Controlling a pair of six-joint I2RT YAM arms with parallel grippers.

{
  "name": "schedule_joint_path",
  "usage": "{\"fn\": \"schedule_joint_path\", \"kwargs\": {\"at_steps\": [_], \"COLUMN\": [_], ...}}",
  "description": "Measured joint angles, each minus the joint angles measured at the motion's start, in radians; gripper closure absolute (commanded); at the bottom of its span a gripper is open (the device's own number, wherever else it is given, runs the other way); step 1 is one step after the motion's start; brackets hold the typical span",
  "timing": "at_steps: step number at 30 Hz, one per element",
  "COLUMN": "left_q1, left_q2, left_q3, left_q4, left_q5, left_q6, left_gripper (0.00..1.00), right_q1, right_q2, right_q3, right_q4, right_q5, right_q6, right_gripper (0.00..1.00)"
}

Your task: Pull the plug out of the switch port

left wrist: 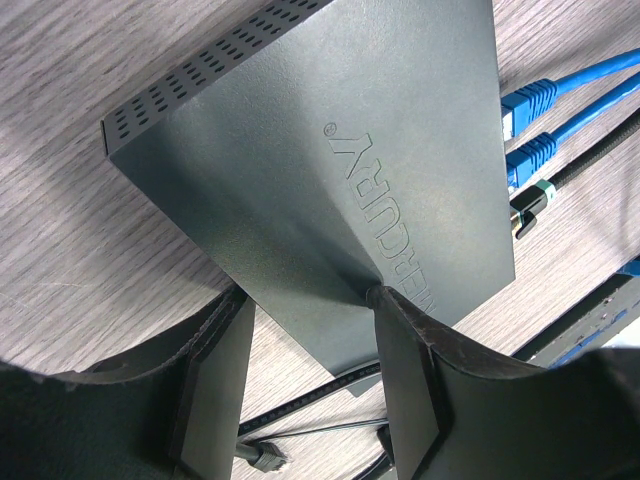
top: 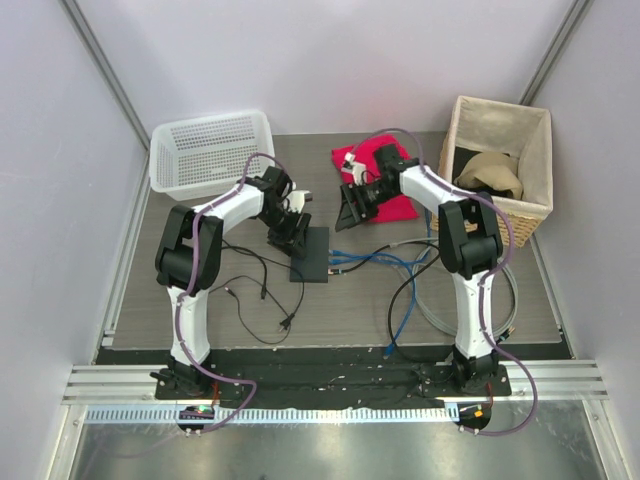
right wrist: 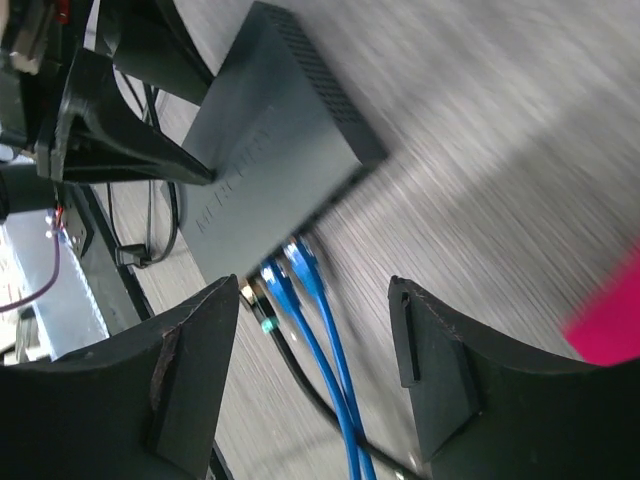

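Observation:
The switch [top: 310,254] is a flat black box lying mid-table. Two blue plugs [top: 343,260] and a black plug sit in sockets on its right edge. My left gripper [top: 291,233] is open at the switch's far left corner. In the left wrist view one fingertip [left wrist: 378,298] rests on the switch top [left wrist: 330,170] and the other hangs off its edge. The blue plugs [left wrist: 528,98] show at the right. My right gripper [top: 356,205] is open and empty above the table, behind the plugs. In the right wrist view the blue plugs [right wrist: 290,270] lie between its fingers, below them.
A red cloth [top: 377,176] lies behind the right gripper. A white mesh basket [top: 211,150] stands at back left and a wicker basket [top: 501,165] at back right. Loose black cable [top: 255,290] lies at front left. Blue and grey cable loops [top: 430,290] lie at front right.

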Motion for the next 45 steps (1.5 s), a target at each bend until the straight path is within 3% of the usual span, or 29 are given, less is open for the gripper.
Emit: {"fn": "schedule_joint_path", "kwargs": {"at_steps": [10, 31, 45], "left_q1": [0.0, 0.0, -0.002], "left_q2": [-0.002, -0.006, -0.01], "left_q3": [-0.003, -0.009, -0.013], "left_q4": [0.003, 0.009, 0.013], "left_q5": [0.0, -0.002, -0.008], "left_q6": [0.0, 0.0, 0.0], "left_gripper": [0.44, 0.44, 0.44], "right_q1": [0.058, 0.116, 0.117], "right_q2": [0.098, 0.127, 0.187], "right_q3": [0.044, 0.017, 0.093], "right_q4": [-0.019, -0.075, -0.184], "right_q5": [-0.011, -0.03, -0.076], "right_q6": [-0.034, -0.124, -0.226], "right_gripper": [0.37, 0.54, 0.59]}}
